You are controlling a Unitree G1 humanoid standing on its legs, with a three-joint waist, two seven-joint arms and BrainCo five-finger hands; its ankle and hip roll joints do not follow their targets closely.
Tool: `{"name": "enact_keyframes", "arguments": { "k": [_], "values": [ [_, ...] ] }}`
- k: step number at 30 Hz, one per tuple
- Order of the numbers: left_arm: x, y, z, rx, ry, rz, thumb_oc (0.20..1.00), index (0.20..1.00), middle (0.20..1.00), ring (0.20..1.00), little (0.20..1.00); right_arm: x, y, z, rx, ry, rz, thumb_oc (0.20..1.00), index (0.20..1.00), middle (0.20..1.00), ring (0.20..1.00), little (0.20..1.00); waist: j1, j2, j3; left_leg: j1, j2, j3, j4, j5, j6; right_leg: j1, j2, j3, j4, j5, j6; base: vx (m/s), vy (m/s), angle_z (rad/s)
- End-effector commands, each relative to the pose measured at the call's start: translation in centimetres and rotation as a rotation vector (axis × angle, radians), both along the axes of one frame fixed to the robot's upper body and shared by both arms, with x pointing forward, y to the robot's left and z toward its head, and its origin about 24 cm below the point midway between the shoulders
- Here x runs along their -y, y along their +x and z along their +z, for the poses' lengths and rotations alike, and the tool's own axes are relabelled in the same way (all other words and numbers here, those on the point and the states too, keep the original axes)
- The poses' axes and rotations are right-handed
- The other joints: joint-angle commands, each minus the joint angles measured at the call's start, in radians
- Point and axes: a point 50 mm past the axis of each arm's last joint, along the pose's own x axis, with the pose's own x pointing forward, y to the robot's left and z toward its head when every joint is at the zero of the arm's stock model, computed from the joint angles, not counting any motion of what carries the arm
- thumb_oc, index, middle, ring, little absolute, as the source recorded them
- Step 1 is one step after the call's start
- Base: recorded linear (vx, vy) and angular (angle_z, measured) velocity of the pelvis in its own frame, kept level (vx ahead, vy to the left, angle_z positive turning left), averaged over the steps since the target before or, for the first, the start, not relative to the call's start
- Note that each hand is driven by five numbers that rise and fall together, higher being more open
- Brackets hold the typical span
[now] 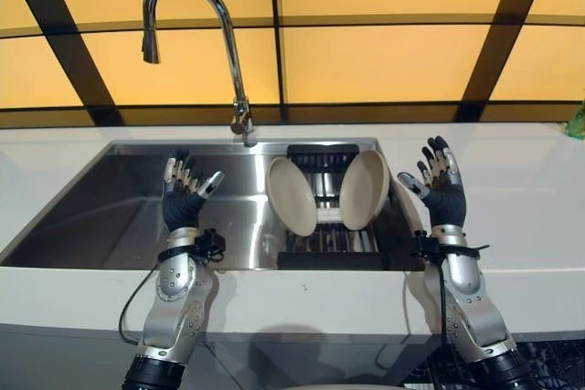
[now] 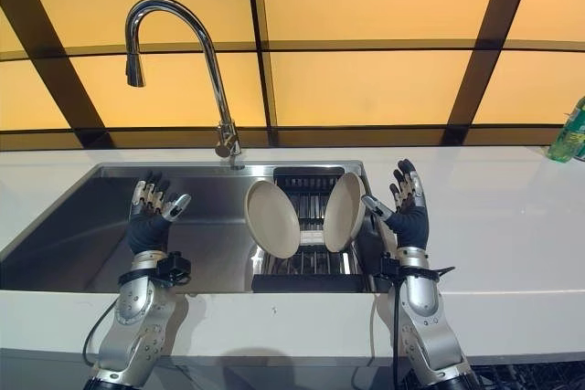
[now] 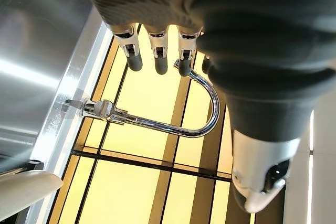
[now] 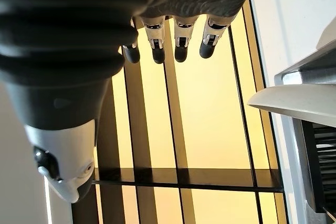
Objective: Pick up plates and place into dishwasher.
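The steel sink [image 1: 110,216] holds a dark rack [image 1: 329,248] at its right end, with two cream plates [image 1: 291,195] [image 1: 363,189] standing on edge in it, leaning apart. The basin's left half lies bare. The tap [image 1: 196,34] arches behind. The left hand [image 1: 183,194] hovers over the basin, fingers spread, empty; the right hand [image 1: 443,184] is raised beside the right plate, fingers spread, empty.

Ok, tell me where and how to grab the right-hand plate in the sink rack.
Take the right plate by its upper rim, coming down from above with the right hand, which hangs open just beside it. The plate stands on edge in the rack, tilted away from the left plate, so its top edge is free. Thumb on one face and fingers on the other would probably hold best.
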Motion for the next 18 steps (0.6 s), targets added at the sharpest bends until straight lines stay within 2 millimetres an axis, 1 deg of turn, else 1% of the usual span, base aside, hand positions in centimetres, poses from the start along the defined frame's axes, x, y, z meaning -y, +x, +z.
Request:
{"name": "enact_keyframes", "arguments": {
  "k": [1,6,9,15,18],
  "values": [
    [-0.4,0.7,3.2,0.144,0.084,-0.034,1.000,1.000,1.000,1.000,1.000,0.8,0.5,2.9,0.151,0.001,-0.044,1.000,1.000,1.000,1.000,1.000,0.004,-0.015,-0.005,-0.007,-0.111,-0.029,0.008,-0.039,0.098,-0.014,0.109,-0.012,0.009,-0.008,-0.095,0.00,0.000,0.00],
    [-0.4,0.7,3.2,0.157,0.074,-0.033,1.000,1.000,1.000,1.000,1.000,0.6,0.6,2.7,0.143,-0.003,-0.036,1.000,1.000,1.000,1.000,1.000,0.003,-0.014,-0.003,-0.003,-0.110,-0.029,0.006,-0.039,0.098,-0.013,0.109,-0.011,0.009,-0.008,-0.094,0.00,0.000,0.00],
    [-0.3,0.7,3.2,0.153,0.103,-0.030,1.000,1.000,1.000,1.000,1.000,0.6,0.5,2.6,0.137,-0.003,-0.037,1.000,1.000,1.000,1.000,1.000,0.003,-0.014,-0.004,0.000,-0.110,-0.027,0.003,-0.039,0.098,-0.011,0.108,-0.011,0.009,-0.009,-0.092,0.00,0.000,0.00],
    [-1.0,0.8,3.4,0.150,0.202,-0.026,1.000,1.000,1.000,1.000,1.000,0.8,0.5,2.6,0.129,-0.008,-0.028,1.000,1.000,1.000,1.000,1.000,-0.001,-0.013,-0.008,0.000,-0.108,-0.022,0.002,-0.038,0.097,-0.013,0.107,-0.007,0.009,-0.009,-0.091,0.00,0.000,0.00],
    [-1.5,1.1,3.9,0.154,0.291,-0.033,1.000,1.000,1.000,1.000,1.000,1.0,0.6,2.7,0.124,-0.013,-0.027,1.000,1.000,1.000,1.000,1.000,-0.003,-0.010,-0.013,-0.003,-0.108,-0.019,0.003,-0.037,0.096,-0.016,0.105,-0.005,0.009,-0.008,-0.090,0.00,0.000,0.00]
  ]
}}
